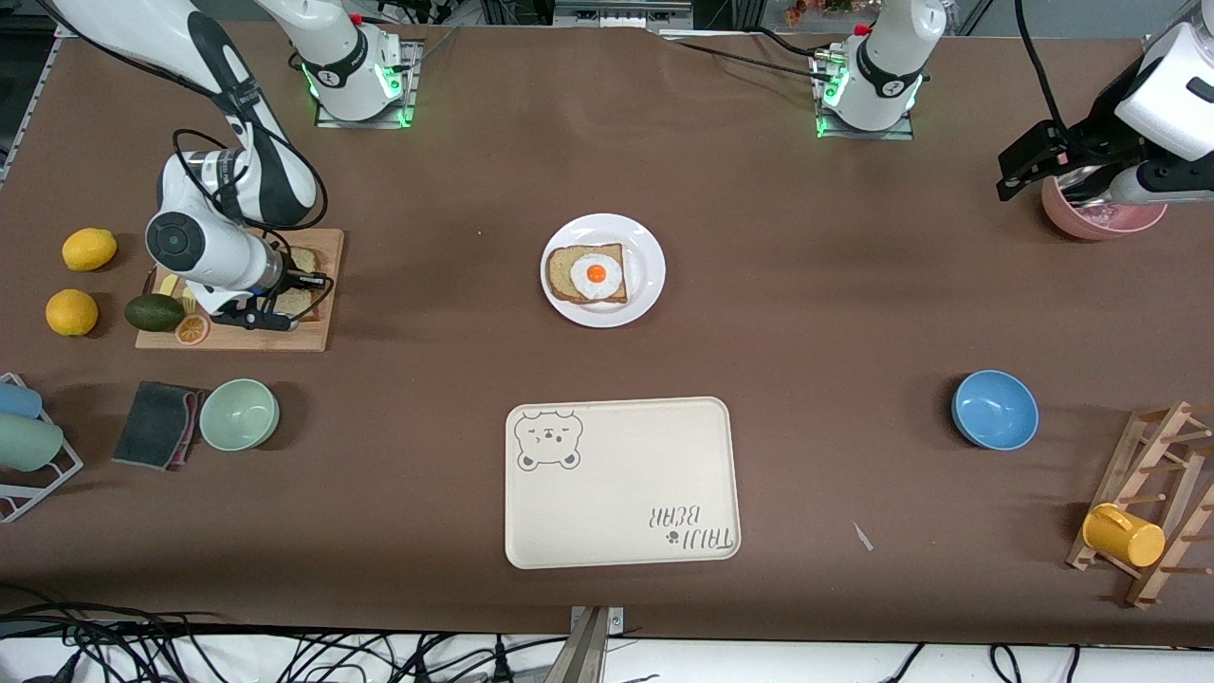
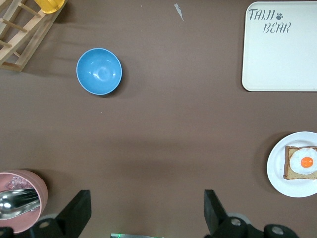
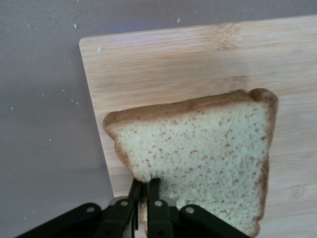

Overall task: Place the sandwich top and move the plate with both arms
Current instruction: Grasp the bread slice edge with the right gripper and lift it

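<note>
The sandwich top (image 3: 208, 148), a speckled tan slice with brown crust, is over the wooden cutting board (image 3: 163, 64) at the right arm's end of the table. My right gripper (image 3: 145, 186) is shut on one edge of the slice; in the front view it (image 1: 270, 313) is low over the board (image 1: 318, 332). The white plate (image 1: 648, 261) sits mid-table with an egg-topped bread slice (image 1: 588, 275) on it, and also shows in the left wrist view (image 2: 277, 173). My left gripper (image 2: 146, 208) is open and empty, raised beside a pink bowl (image 1: 1100, 220).
A cream bear tray (image 1: 621, 484) lies nearer the camera than the plate. A blue bowl (image 1: 994, 410) and a wooden rack with a yellow mug (image 1: 1124, 534) are at the left arm's end. A green bowl (image 1: 239, 415), dark cloth, avocado and lemons surround the board.
</note>
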